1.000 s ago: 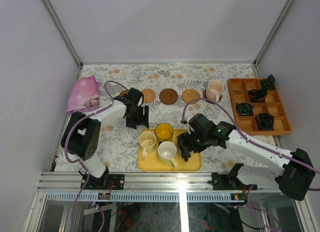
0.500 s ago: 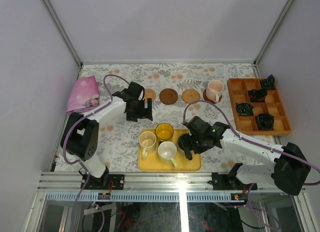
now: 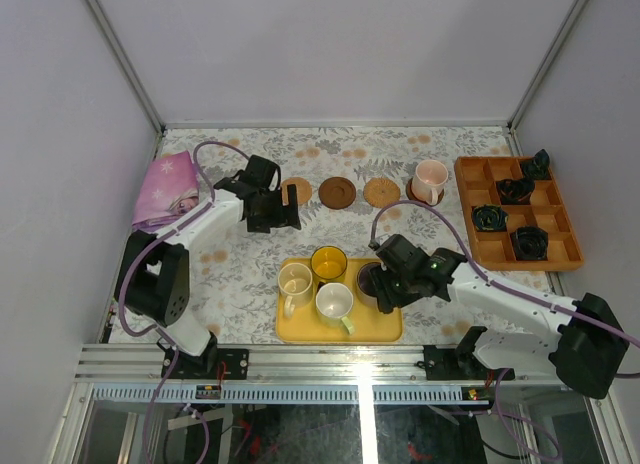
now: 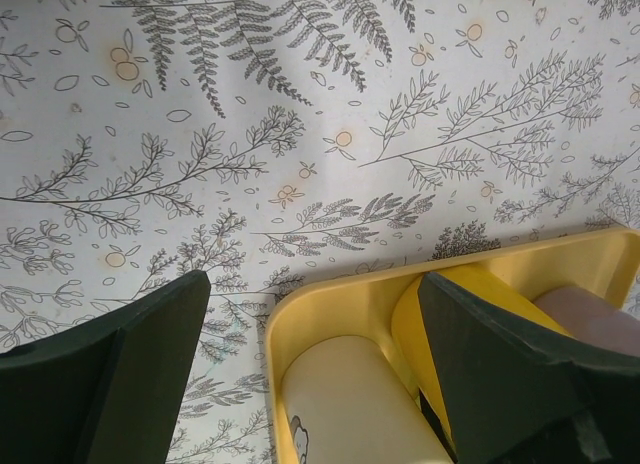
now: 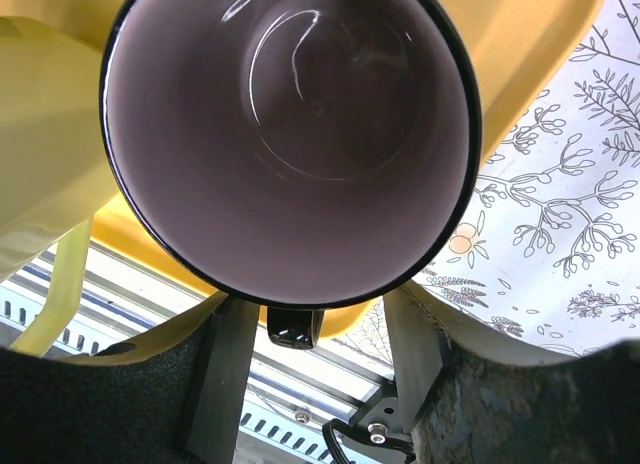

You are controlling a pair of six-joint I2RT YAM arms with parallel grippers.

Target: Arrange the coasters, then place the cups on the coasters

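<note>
A: The right gripper (image 3: 383, 287) is down at the right end of the yellow tray (image 3: 340, 330), right at the purple-grey cup (image 5: 290, 134)!
B: And the wrist view tells it: the cup's handle (image 5: 293, 327) sits between the 2 right fingers (image 5: 228, 379), 1 on either side. The jaws are part-way open, with a sliver of gap showing beside the handle, so there is no clamp on it yet.
A: That cup stands upright on the tray, alongside the yellow cup (image 3: 329, 263), the cream cup (image 3: 295, 282) and the pale green-white cup (image 3: 334, 302).
B: Over to the left gripper (image 3: 268, 206), up by the coaster row. Its left fingers (image 4: 130, 369) are spread wide, holding nothing, with flowered tablecloth (image 4: 300, 134) and a corner of the yellow tray in view between the tips.
A: It hangs just beside the light tan coaster (image 3: 298, 192), partly covering it. To the right lie the dark brown coaster (image 3: 338, 192) and another tan coaster (image 3: 381, 191), apart from each other.
B: And the pink cup (image 3: 431, 176) is already parked on a dark coaster (image 3: 412, 196) at the row's right end.
</note>
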